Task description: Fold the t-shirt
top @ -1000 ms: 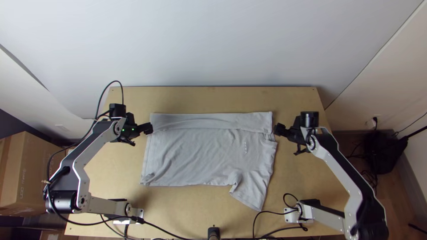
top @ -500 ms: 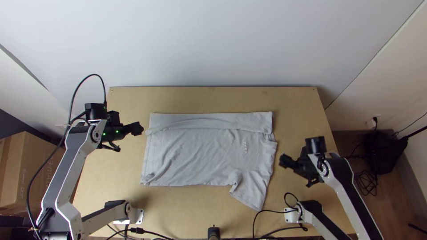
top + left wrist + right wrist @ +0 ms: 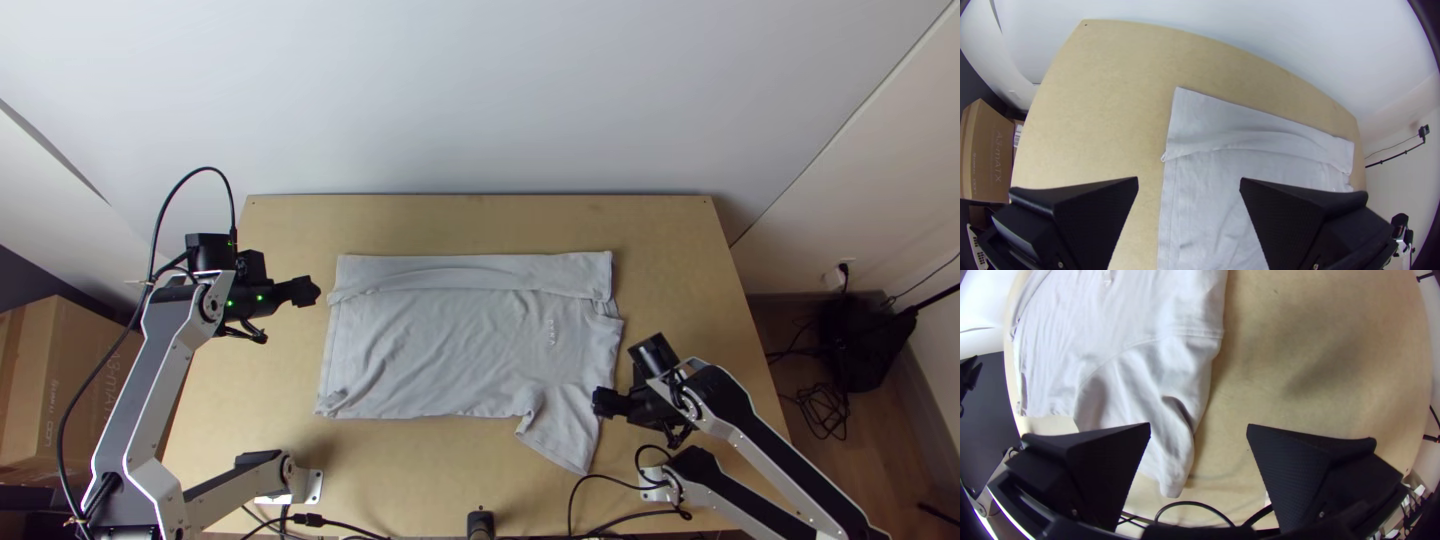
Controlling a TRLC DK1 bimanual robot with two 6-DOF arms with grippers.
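Observation:
The light grey t-shirt [image 3: 460, 350] lies spread on the table, its far edge folded over in a long strip [image 3: 480, 272]; one sleeve [image 3: 565, 430] points toward the near edge. My left gripper [image 3: 312, 291] is just left of the shirt's upper left side. My right gripper [image 3: 600, 402] is at the sleeve's right edge. In the left wrist view my left gripper [image 3: 1189, 182] is open, with the shirt [image 3: 1215, 200] beyond its fingers. My right gripper [image 3: 1199, 430] stands open in the right wrist view, the sleeve [image 3: 1145, 390] partly behind one finger.
The wooden table [image 3: 480, 225] shows bare along its far side. Black cables [image 3: 600, 480] run along the near edge by the right arm's base. A cardboard box [image 3: 60, 390] is beyond the table's left side.
The left gripper has drawn back leftward from the shirt. My right gripper has come down toward the near edge, then left to the sleeve. The shirt lies unchanged.

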